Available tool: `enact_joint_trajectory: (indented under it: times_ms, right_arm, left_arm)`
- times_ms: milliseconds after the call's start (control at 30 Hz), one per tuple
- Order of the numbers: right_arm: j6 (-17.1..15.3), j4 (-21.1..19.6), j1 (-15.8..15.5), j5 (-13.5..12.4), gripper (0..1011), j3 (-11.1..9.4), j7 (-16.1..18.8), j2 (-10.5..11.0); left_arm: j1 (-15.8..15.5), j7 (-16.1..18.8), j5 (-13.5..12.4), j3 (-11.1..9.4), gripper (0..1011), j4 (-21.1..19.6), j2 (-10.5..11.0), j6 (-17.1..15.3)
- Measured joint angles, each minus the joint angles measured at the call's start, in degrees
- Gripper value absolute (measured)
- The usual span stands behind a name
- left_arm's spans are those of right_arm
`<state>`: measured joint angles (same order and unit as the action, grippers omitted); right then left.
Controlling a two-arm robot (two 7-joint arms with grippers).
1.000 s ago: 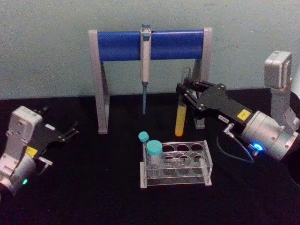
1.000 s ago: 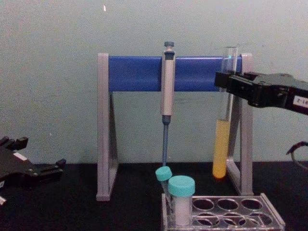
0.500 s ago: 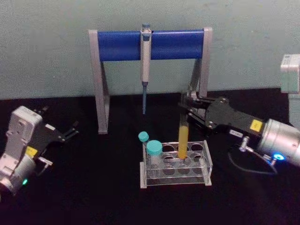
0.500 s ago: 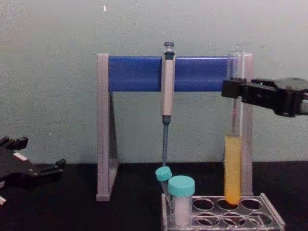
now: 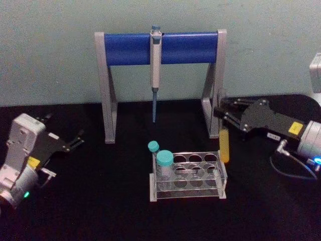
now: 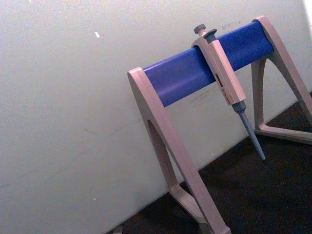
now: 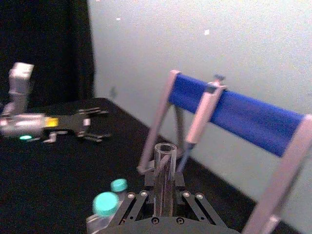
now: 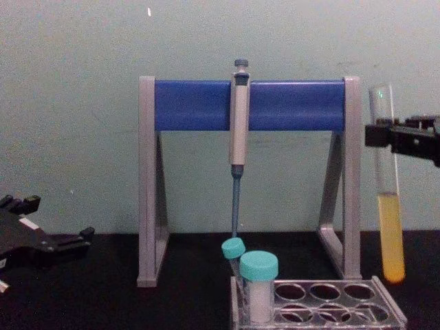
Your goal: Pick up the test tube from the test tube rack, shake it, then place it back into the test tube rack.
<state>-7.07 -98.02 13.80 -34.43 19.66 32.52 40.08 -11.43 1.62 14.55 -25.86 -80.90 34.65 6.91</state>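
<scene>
Tube [image 5: 224, 148], upright and pinched high up by the right gripper [image 5: 222, 113], hangs just right of the rack [image 5: 188, 190]; left gripper [image 5: 75, 140] idles at left, fingers spread.

A matte black tabletop [image 5: 100, 201] carries a tall grey-legged stand with a blue crossbar [image 5: 125, 48] near the back wall, and before it, apparently not touching, a low clear plastic rack [image 5: 188, 191].

One test tube [image 5: 224, 145] with yellow liquid, one clear test tube rack [image 5: 195, 190], two teal-capped tubes [image 5: 164, 159], one pipette [image 5: 155, 55], one grey-and-blue stand [image 5: 130, 48]. Two grippers: the left gripper [image 5: 79, 139] and the right gripper [image 5: 220, 114], that single test tube between its fingers.
</scene>
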Motion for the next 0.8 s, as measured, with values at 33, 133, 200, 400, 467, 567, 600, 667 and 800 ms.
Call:
enact_joint_trajectory:
  times_ms: [33,133,200,400,467,567,600,667,800]
  right_arm:
    - [0.25,0.02,0.07,0.38,233,0.0,-0.79,-0.24]
    - [1.2,0.7,0.81,2.16,233,0.36,-3.9,-2.13]
    - [1.43,1.14,1.19,2.64,233,0.53,-4.98,-3.12]
    - [2.16,3.06,2.52,3.49,233,1.07,-7.06,-6.74]
    - [2.79,4.13,3.17,3.49,233,1.55,-6.95,-8.49]
    - [3.39,4.96,3.76,3.06,233,2.21,-5.58,-9.71]
    - [3.39,4.96,3.76,3.06,233,2.21,-5.58,-9.71]
    - [3.73,5.27,4.14,2.49,233,2.76,-4.06,-10.09]
    - [4.35,5.22,4.51,0.57,233,3.68,-0.21,-9.57]
  left_arm:
    - [0.0,0.0,0.0,0.0,1001,0.0,0.0,0.0]
    - [0.0,0.0,0.0,0.0,1001,0.0,0.0,0.0]
    - [0.0,0.0,0.0,0.0,1001,0.0,0.0,0.0]
    - [0.0,0.0,0.0,0.0,1001,0.0,0.0,0.0]
    - [0.0,0.0,0.0,0.0,1001,0.0,0.0,0.0]
    - [0.0,0.0,0.0,0.0,1001,0.0,0.0,0.0]
    - [0.0,0.0,0.0,0.0,1001,0.0,0.0,0.0]
    - [0.0,0.0,0.0,0.0,1001,0.0,0.0,0.0]
    - [0.0,0.0,0.0,0.0,1001,0.0,0.0,0.0]
